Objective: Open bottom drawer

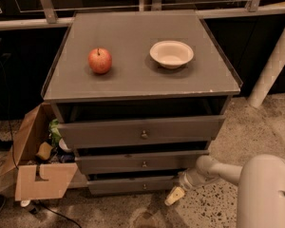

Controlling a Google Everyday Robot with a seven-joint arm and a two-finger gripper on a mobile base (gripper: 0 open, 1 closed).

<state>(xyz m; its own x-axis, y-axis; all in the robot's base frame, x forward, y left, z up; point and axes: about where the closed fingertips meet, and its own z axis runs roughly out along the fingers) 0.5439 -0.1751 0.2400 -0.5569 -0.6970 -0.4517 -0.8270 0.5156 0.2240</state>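
Closest to the camera is the robot's pale rounded body [266,194], bottom right, with its arm [213,169] reaching left and down. The tool [175,195] hangs low over the speckled stone floor [256,127], just off the right end of the bottom drawer [128,186]. Honestly can't tell if the tool is apart or together from this angle, or whether it's touching the drawer front.

The bottom drawer is the narrowest front, lowest in the grey chest, with a small brass knob [144,186] at its centre, well left of the tool. There's a dark gap along its top edge. Above it sit the middle drawer [109,164] and the wide top drawer [104,134], each with the same sort of knob and a shadowed gap above.

Left of the chest is an open cardboard box [31,179] with odds and ends inside.

Up on the surface [133,84] there's a red apple [100,61] on the left and a pale empty bowl [171,53] on the right, well apart. Behind that is a light rail [23,23] against dark panels, and a white post [275,61] leans at the far right.
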